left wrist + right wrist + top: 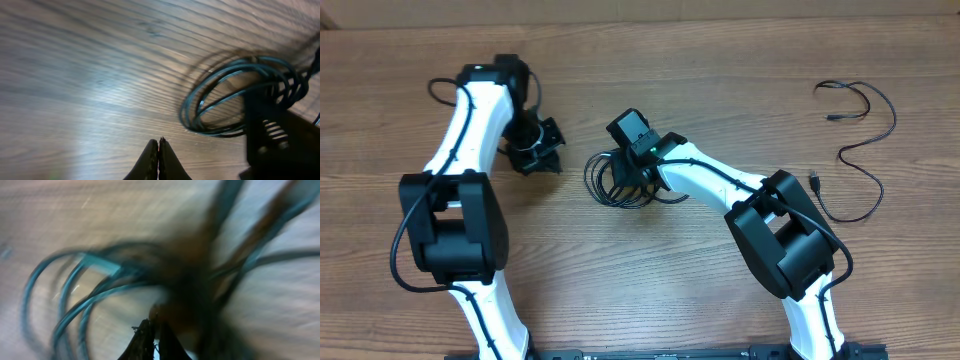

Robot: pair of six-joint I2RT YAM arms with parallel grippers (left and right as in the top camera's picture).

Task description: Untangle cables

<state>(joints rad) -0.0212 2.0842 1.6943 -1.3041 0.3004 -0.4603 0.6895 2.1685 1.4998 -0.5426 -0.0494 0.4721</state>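
Bare wood-grain tabletop (720, 80) lies open along the far edge and between the two arms. A single thin black cord (894, 120) snakes loosely at the far right, well apart from everything else. The coiled bundle of thin black cables (600, 188) sits near the middle. The left pincer (158, 150) has its tips pressed together with nothing between them, just beside the coil and not touching it. The right pincer (151, 330) is also closed, down among the loops; the blur hides whether a strand is pinched. Both white arms with black joints reach forward, the right one (715, 178) angled inward over the bundle
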